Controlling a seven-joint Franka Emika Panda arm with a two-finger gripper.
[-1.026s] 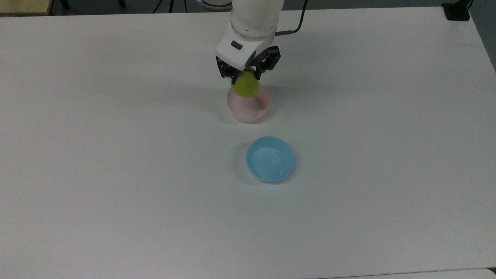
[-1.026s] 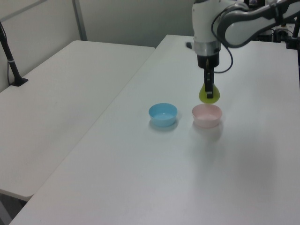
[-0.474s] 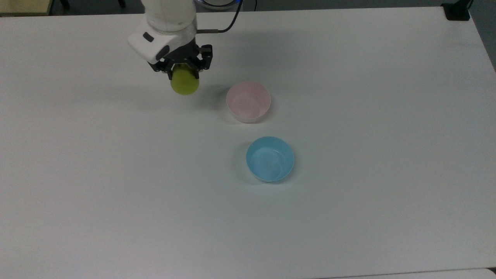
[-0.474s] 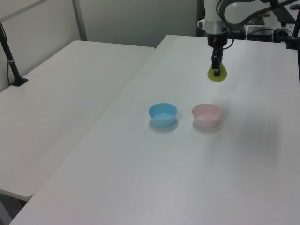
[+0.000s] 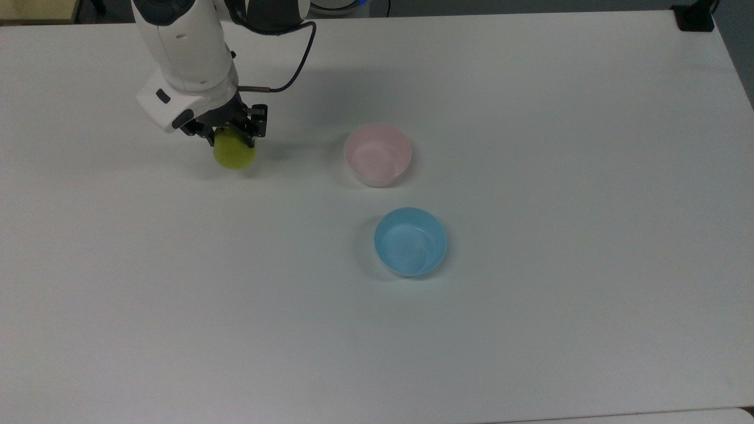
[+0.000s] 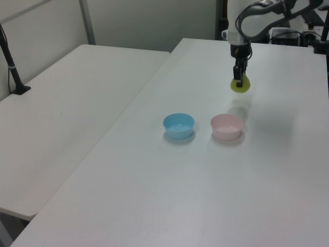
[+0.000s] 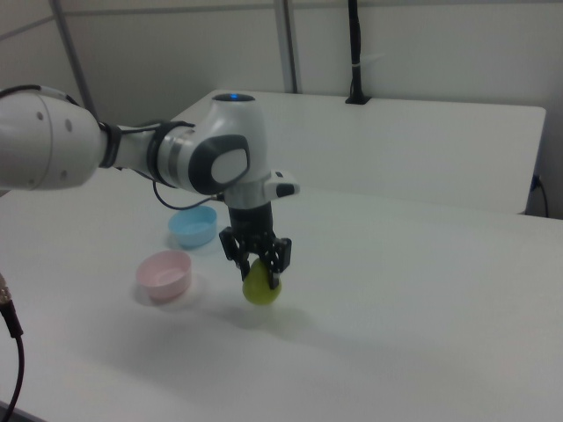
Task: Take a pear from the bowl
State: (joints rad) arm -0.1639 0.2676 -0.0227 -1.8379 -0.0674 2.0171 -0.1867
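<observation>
My gripper (image 5: pixel 228 140) (image 6: pixel 238 82) (image 7: pixel 259 268) is shut on the yellow-green pear (image 5: pixel 234 153) (image 6: pixel 240 86) (image 7: pixel 259 289), which hangs below the fingers just above the white table. The pale pink bowl (image 5: pixel 377 154) (image 6: pixel 226 126) (image 7: pixel 164 273) stands empty on the table, well off to the top view's right of the pear. In the right view the bowl sits to the left of the held pear.
A light blue bowl (image 5: pixel 410 241) (image 6: pixel 179 125) (image 7: pixel 193 226) stands empty near the pink one. The white table (image 5: pixel 530 306) spreads wide around both bowls. A second white table (image 6: pixel 67 103) lies beside it in the left view.
The arm has carried the pear from above the pink bowl far to the top view's left and lowered it toward the table. Both bowls stayed put.
</observation>
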